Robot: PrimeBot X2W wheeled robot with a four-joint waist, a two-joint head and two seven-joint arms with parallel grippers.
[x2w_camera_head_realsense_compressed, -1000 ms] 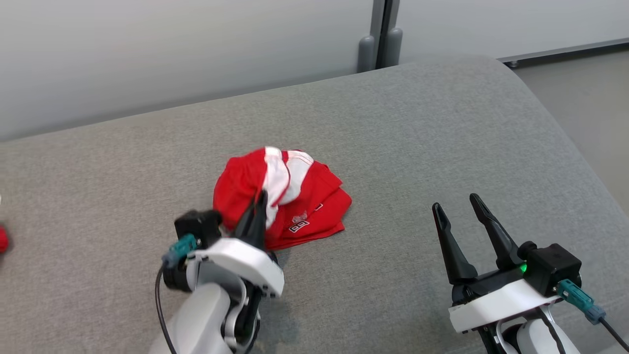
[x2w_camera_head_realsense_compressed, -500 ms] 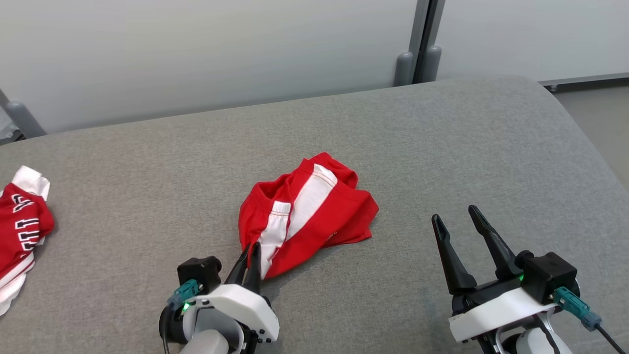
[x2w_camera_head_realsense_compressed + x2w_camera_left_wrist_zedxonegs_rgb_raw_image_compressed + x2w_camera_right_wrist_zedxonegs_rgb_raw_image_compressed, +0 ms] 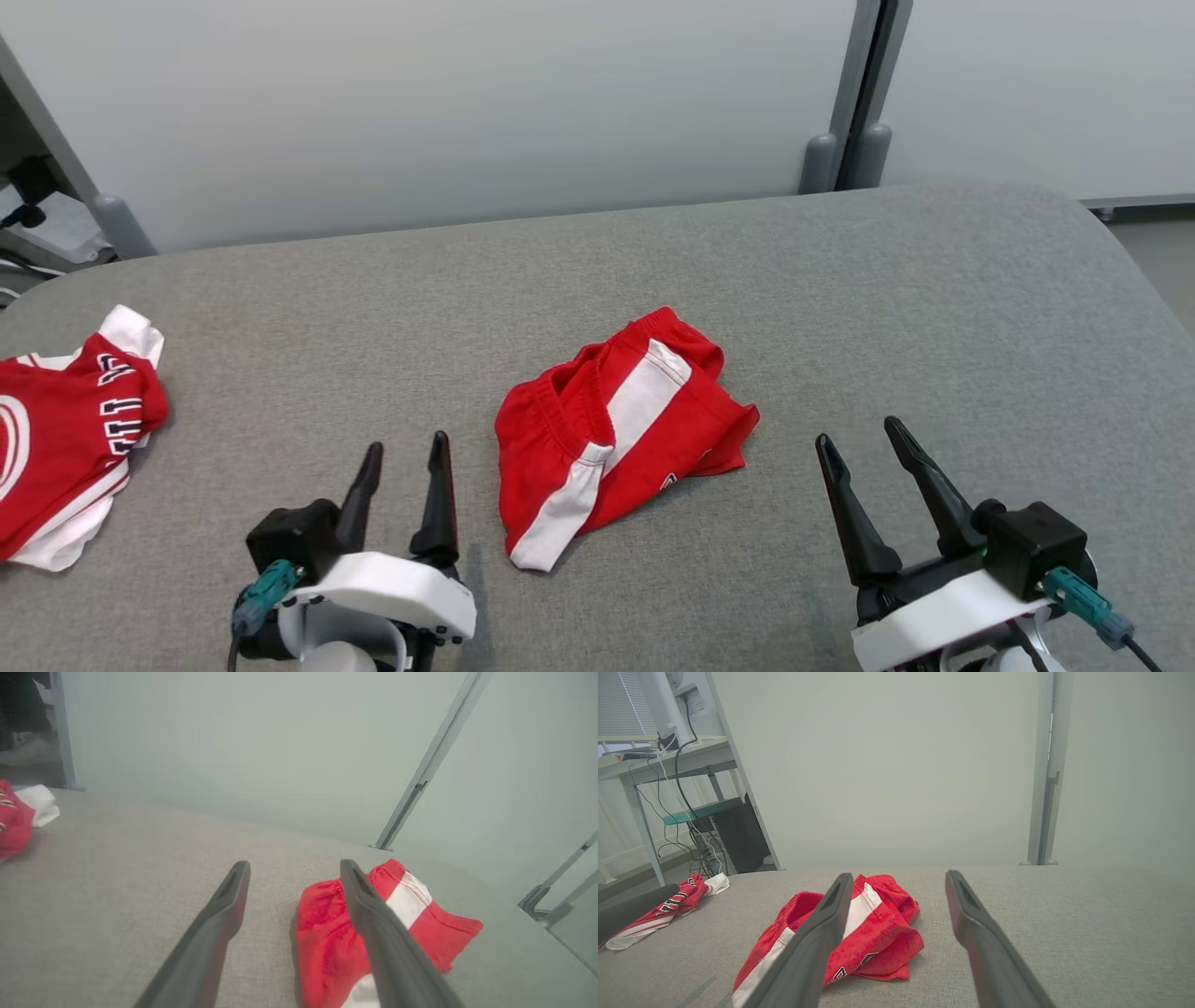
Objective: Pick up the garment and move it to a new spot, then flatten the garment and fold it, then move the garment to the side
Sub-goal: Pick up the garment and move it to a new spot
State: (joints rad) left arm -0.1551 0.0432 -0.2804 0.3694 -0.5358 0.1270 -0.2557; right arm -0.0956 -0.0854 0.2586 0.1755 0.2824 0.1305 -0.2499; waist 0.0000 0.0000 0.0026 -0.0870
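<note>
The garment (image 3: 611, 434) is a pair of red shorts with a white side stripe, lying rumpled on the grey cushioned surface (image 3: 840, 308) near the middle. My left gripper (image 3: 406, 455) stands open just left of the shorts, apart from them, with nothing between its fingers. In the left wrist view the garment (image 3: 327, 938) lies partly behind the right finger of the left gripper (image 3: 292, 870). My right gripper (image 3: 854, 437) is open and empty to the right of the shorts. In the right wrist view the garment (image 3: 882, 938) lies ahead and left of the right gripper (image 3: 899, 879).
A second red and white jersey (image 3: 65, 429) lies at the left edge of the surface, also seen as the jersey (image 3: 677, 903) in the right wrist view. A pale wall with a grey post (image 3: 854, 93) stands behind. A desk with cables (image 3: 668, 765) is off to the left.
My left gripper has opened and let go of the shorts, which now lie on the surface. It has drawn back to their left. The head camera has turned left.
</note>
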